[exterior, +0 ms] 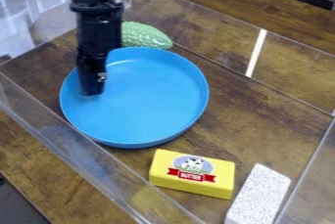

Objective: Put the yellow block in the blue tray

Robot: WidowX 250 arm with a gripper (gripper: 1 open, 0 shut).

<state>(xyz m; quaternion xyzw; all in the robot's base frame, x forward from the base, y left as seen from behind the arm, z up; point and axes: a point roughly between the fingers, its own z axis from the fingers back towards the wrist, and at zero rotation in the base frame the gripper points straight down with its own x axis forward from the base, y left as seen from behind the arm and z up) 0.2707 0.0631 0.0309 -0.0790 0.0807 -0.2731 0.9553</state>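
The yellow block lies flat on the wooden table near the front edge, its red band and round label facing up, apart from the tray. Behind it sits the round blue tray, with nothing but the gripper over it. My gripper hangs from the black arm and points down over the tray's left part, fingertips just above the tray floor. Its jaws are shut with nothing between them. It is well away from the yellow block.
A green bumpy lump rests behind the tray, just right of the arm. A white speckled sponge-like block lies right of the yellow block at the front. Clear plastic walls edge the table on the left and right.
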